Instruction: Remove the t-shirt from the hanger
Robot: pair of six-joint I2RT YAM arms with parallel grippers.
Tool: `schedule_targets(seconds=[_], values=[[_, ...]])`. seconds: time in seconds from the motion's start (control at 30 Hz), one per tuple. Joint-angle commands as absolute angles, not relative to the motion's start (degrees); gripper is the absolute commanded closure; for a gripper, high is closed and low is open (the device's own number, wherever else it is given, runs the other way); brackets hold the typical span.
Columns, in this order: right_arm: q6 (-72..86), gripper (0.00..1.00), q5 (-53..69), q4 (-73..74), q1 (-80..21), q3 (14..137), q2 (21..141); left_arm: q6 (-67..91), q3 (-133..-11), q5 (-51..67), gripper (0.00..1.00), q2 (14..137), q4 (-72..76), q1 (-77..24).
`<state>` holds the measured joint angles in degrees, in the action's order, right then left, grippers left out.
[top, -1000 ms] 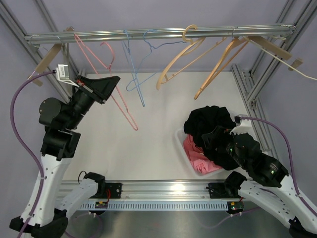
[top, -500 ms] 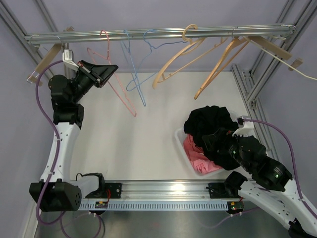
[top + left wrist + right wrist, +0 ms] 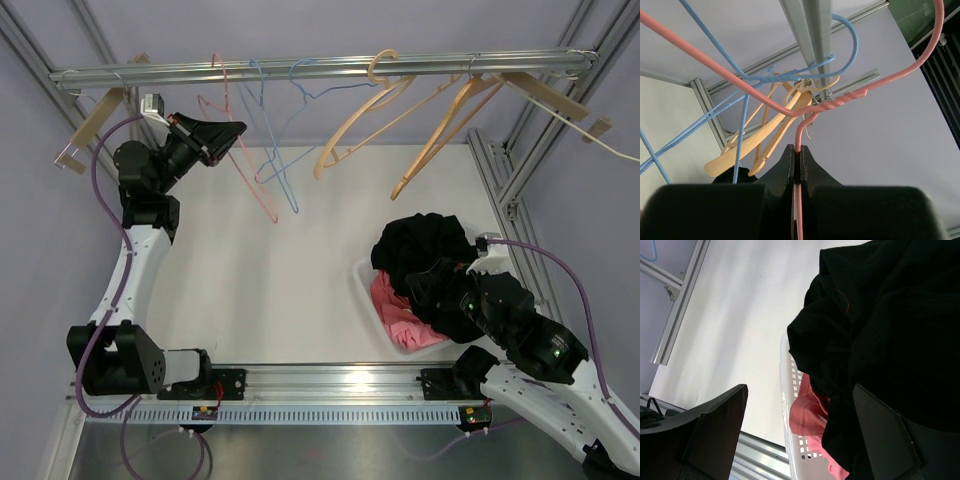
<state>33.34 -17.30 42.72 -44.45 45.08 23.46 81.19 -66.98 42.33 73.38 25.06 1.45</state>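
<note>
Toward the left end of the rail [image 3: 320, 66], the left tool [image 3: 797, 152] is pinched together on the wire of a bare pink hanger [image 3: 840, 101]. Below the rail's right half, the black t-shirt [image 3: 425, 243] lies heaped in a white basket [image 3: 366, 290]. The right tool [image 3: 800, 425] is spread apart beside the t-shirt.

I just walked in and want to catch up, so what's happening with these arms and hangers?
The left gripper is shut on the wire of a bare pink hanger, holding it up by the rail near blue hangers and wooden hangers. The right gripper is open, poised over the white basket, where a black t-shirt lies piled on a pink garment. So the shirt is already off the hanger.
</note>
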Motion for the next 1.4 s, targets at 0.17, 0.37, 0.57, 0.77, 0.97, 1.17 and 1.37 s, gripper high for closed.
schedule_targets(seconds=[0.17, 0.37, 0.57, 0.77, 0.97, 1.17, 1.37], values=[[32.7, 0.04, -17.0, 41.6, -44.3, 46.1, 22.9, 79.9, -71.9, 42.2, 1.00, 77.0, 26.1, 2.5], [33.0, 0.04, -16.3, 40.8, -44.3, 45.4, 23.1, 80.2, -69.7, 42.7, 1.00, 78.6, 26.9, 4.1], [33.2, 0.04, -16.8, 41.4, -44.2, 45.4, 22.0, 78.6, -68.0, 42.6, 1.00, 77.4, 26.5, 4.2], [33.1, 0.03, -16.3, 41.0, -44.3, 46.5, 23.0, 76.1, -63.5, 42.5, 0.86, 73.7, 25.8, 4.4], [31.6, 0.00, -18.8, 42.9, -44.3, 50.2, 22.3, 69.9, -63.0, 42.4, 0.30, 67.9, 19.5, 4.3], [29.9, 0.00, -21.3, 44.9, -44.3, 55.7, 19.3, 63.5, -61.7, 43.1, 0.01, 58.5, 11.6, 4.2], [28.2, 0.01, -21.8, 45.8, -44.2, 61.1, 15.4, 63.5, -59.7, 46.7, 0.01, 48.6, 10.2, 4.1]])
